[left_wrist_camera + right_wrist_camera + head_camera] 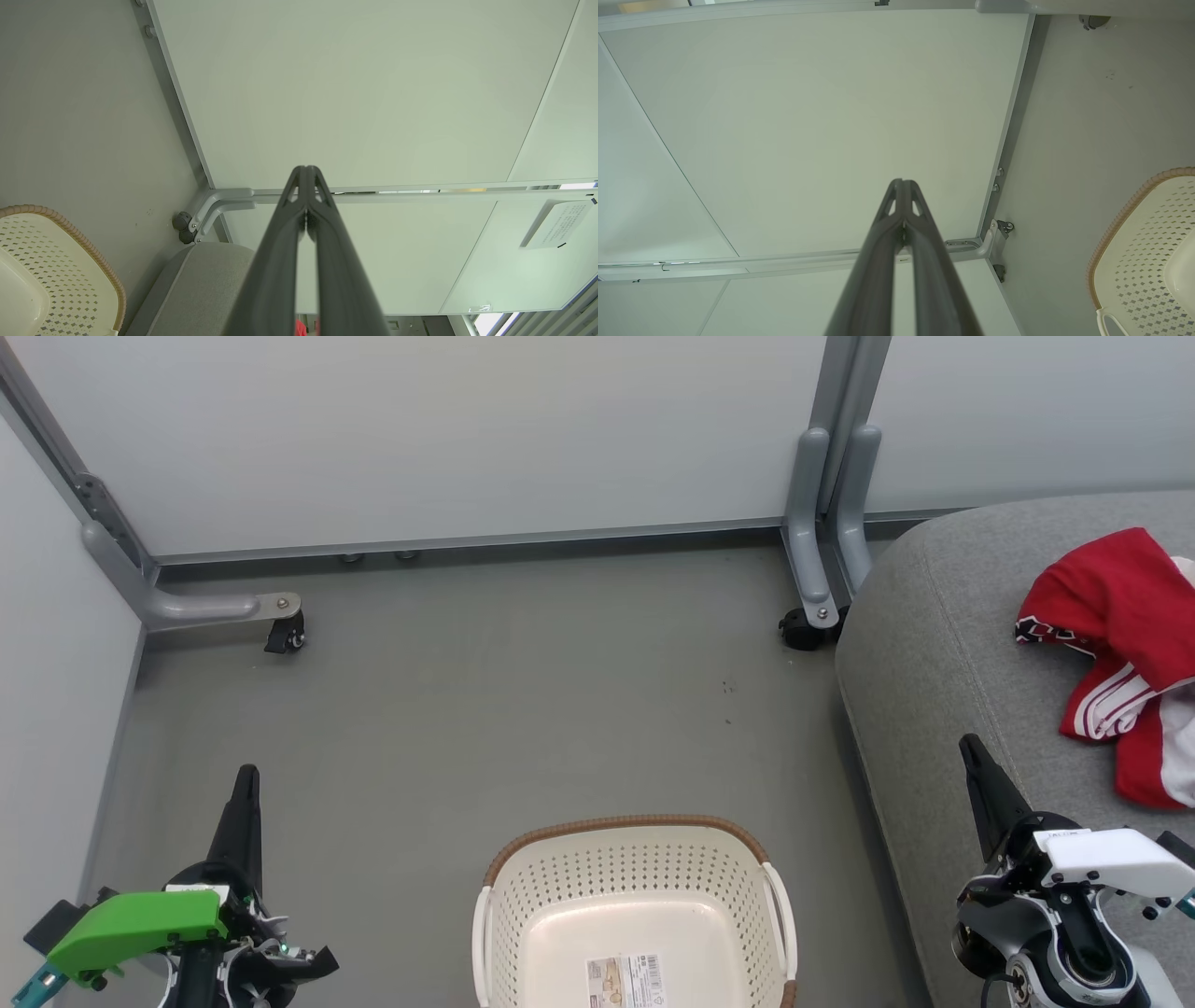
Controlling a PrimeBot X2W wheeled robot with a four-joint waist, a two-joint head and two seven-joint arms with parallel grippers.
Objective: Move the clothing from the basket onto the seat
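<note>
red clothing [1120,616] on grey seat [934,644], near and beyond right fingers [988,793] | basket [635,887] on floor [513,709] between left fingers [243,821] and right | both pairs pressed together, holding nothing

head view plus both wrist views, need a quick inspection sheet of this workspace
surface: plain grey floor, a few small dark specks.
job's things: cream perforated plastic basket with brown rim on the floor, paper label on its bare bottom; red and white soft clothing lying on the large grey fabric seat.
clutter: nothing seen.
grippers: left gripper and right gripper both shut, holding nothing.
cables: nothing seen.
surroundings: white partition panels on grey castor feet.
</note>
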